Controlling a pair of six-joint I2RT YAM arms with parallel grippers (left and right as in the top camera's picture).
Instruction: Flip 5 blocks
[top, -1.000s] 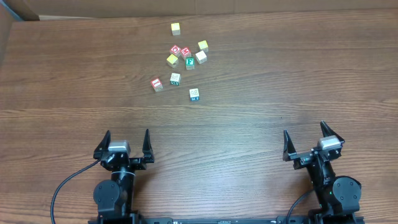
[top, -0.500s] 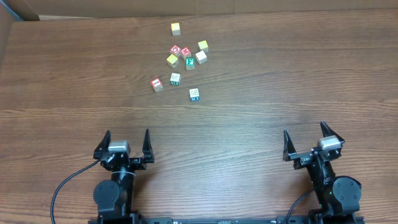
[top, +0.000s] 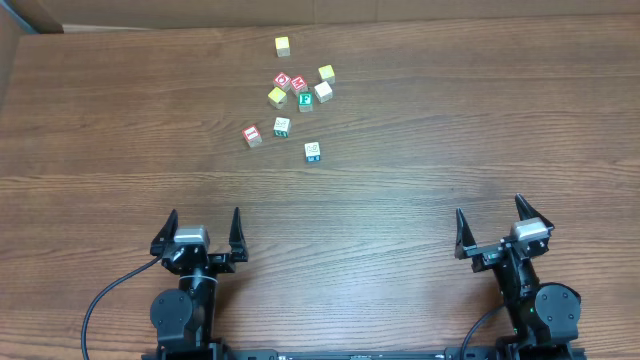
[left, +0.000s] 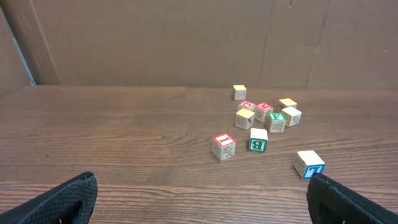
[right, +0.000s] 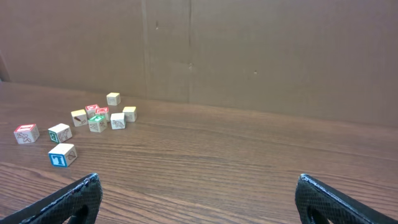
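The blocks lie in a loose cluster at the table's far middle. A green "F" block (top: 305, 100) sits in the cluster's core beside a pale block (top: 323, 91). Nearer to me and apart stand a red "I" block (top: 252, 134), a green-print block (top: 282, 126) and a blue-print block (top: 313, 151). In the left wrist view the blue "T" block (left: 309, 164) is just beyond the right fingertip. My left gripper (top: 204, 216) and right gripper (top: 490, 210) rest at the near edge, both open and holding nothing, well short of the blocks.
Among the cluster are yellow-topped cubes (top: 276, 96) (top: 326, 73), one more set apart at the back (top: 282, 45), and two red-topped cubes (top: 283, 80) (top: 299, 85). A brown cardboard wall (left: 186, 37) runs along the table's far edge.
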